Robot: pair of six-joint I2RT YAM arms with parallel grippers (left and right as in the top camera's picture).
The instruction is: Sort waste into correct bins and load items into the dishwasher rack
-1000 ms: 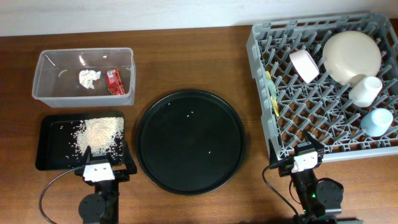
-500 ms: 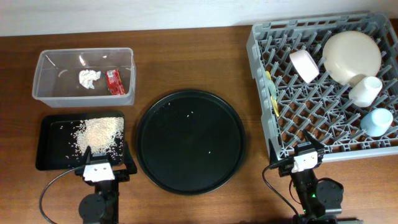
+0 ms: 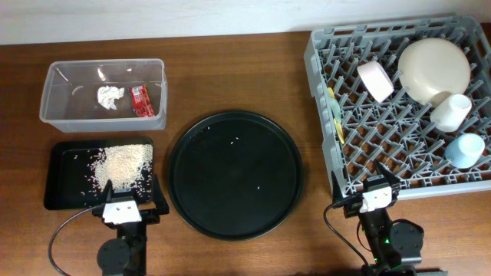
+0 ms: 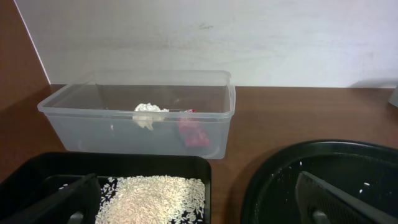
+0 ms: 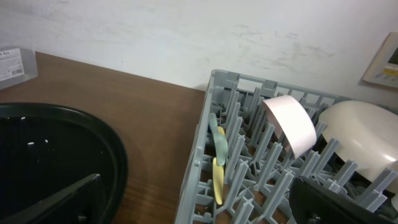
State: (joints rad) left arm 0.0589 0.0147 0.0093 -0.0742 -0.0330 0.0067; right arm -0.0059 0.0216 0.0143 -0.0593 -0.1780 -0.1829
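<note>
rack (image 3: 316,57) grey | plate (image 3: 433,69) cream | wrapper (image 3: 142,100) red | round tray (image 3: 207,188) black

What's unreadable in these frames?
Spoons: overhead, mostly hidden between rack pegs.
Specks on round tray: overhead, too small to identify.
Plate: right wrist, cut off by right edge.
Wrapper: left wrist, blurred behind tub wall; print illegible.

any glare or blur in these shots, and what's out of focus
Overhead: sharp and evenly lit, with only a faint sheen on the round tray rim. Left wrist: the tub is crisp, but the near fingers are dark and soft. Right wrist: bright reflections on the round tray, the rack fairly sharp, the fingers blurred at the bottom edge.
</note>
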